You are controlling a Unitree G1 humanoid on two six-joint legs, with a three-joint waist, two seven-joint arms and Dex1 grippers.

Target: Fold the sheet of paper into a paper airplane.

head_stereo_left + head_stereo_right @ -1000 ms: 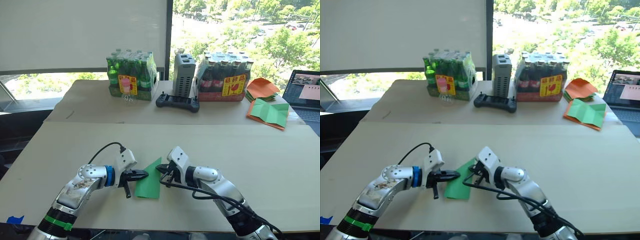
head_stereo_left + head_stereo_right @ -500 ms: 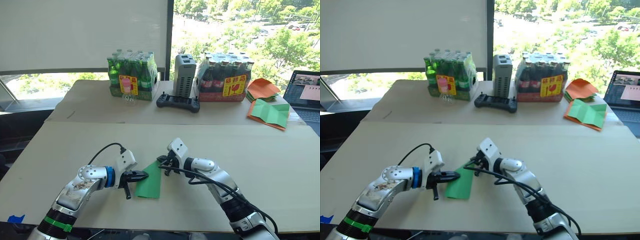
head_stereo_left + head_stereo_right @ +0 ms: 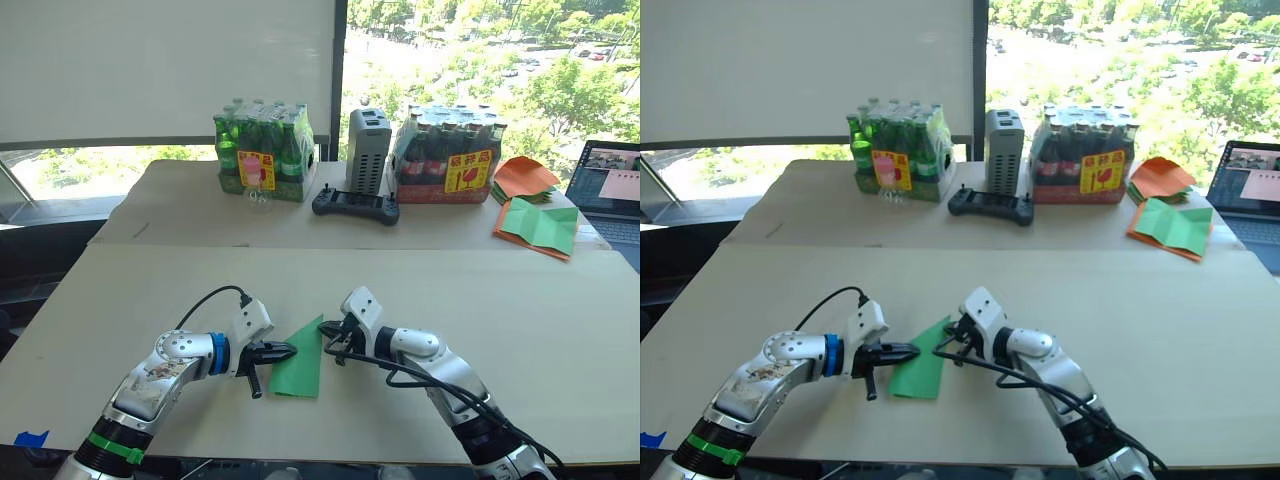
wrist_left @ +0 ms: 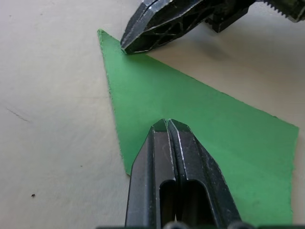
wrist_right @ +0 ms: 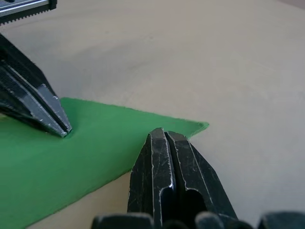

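Surface: a pale tabletop (image 3: pixel 560 330) is seen in front of a window, with a second table pushed against its far edge.
Paper: the sheet of paper (image 3: pixel 301 364) is laid flat near the front of the tabletop, folded into a bright green wedge tapering to a point at its far end.
Left gripper: the left gripper (image 3: pixel 287 350) is closed, its tips pressed on the paper's middle.
Right gripper: the right gripper (image 3: pixel 326 328) is closed too, its tips set at the paper's far point.
Behind the paper: a black controller (image 3: pixel 355 206), a grey box (image 3: pixel 367 149), green bottles (image 3: pixel 263 150) and dark bottles (image 3: pixel 447 154) are lined up.
Far right of the paper: orange sheets (image 3: pixel 524 177) and a laptop (image 3: pixel 607 187) are found.
Wrist views: both pairs of fingers (image 4: pixel 167 157) are shown pressed together on the paper.
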